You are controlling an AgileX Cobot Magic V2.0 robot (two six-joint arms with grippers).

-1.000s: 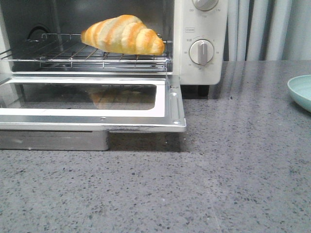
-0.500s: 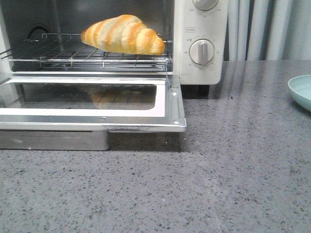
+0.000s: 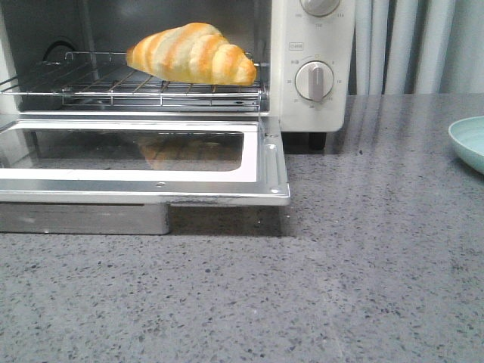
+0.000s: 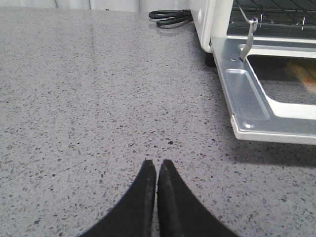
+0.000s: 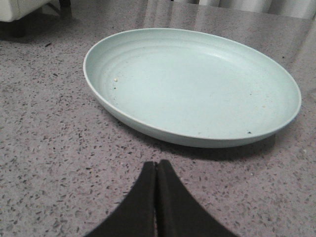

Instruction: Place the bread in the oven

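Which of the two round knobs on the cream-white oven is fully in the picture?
The lower round knob on the cream-white oven; the upper knob is cut off.

The bread (image 3: pixel 190 54), a golden-orange croissant-shaped roll with paler cream stripes, was seen lying on the wire rack in the upper left of the front frame, inside the cream-white oven (image 3: pixel 311 45). The glass-windowed door was folded down flat, and the roll's reflection was caught in it

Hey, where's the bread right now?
In the front view the bread lies on the wire rack inside the open oven, toward the rack's right end, above the lowered door.
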